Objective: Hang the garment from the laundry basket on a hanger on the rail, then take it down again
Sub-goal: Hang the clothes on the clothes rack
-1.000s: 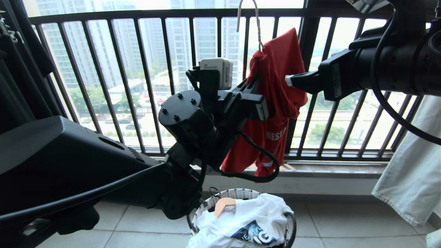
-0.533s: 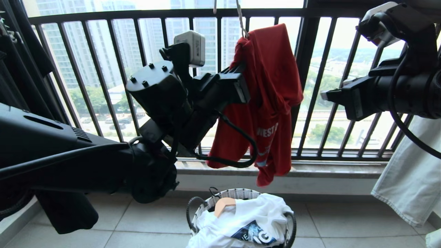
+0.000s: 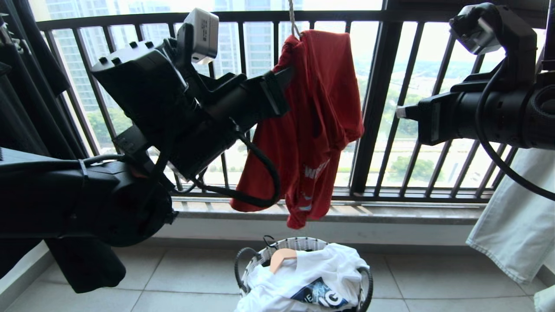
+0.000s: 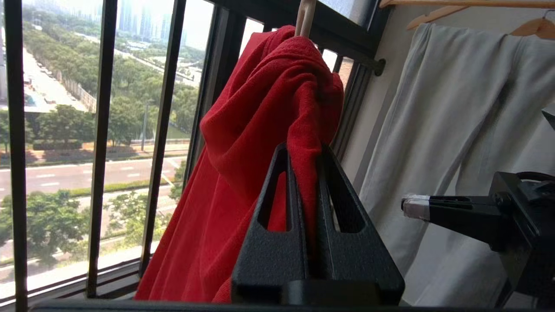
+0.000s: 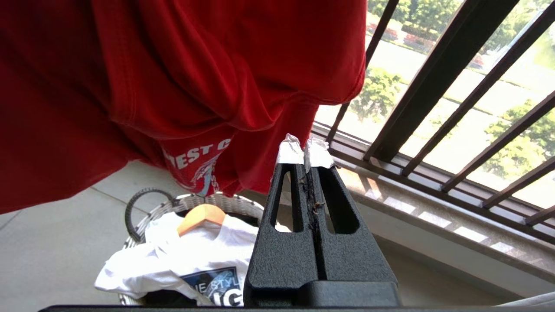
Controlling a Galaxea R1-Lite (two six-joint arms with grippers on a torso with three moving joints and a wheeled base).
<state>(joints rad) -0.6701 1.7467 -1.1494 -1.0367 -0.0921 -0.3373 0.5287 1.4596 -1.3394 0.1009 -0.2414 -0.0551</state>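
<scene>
The left gripper (image 4: 305,173) is raised in front of the dark window railing (image 3: 243,17), its fingers (image 4: 269,225) pinched shut on a fold of the red garment (image 3: 321,108) near its top. The garment hangs bunched from the thin white hanger (image 3: 294,17), whose wire runs up out of the head view; the rail itself is not in view. The shirt's hem ends above the laundry basket (image 3: 243,264), which stands on the tiled floor (image 3: 433,277) with a white printed garment (image 3: 312,277) and a wooden hanger (image 3: 282,258) in it. The right gripper (image 5: 305,154) hovers just beside the garment on the robot's right, apart from the cloth, its tape-tipped fingers (image 5: 289,152) pressed together on nothing. A pale cloth (image 3: 516,216) hangs at far right
</scene>
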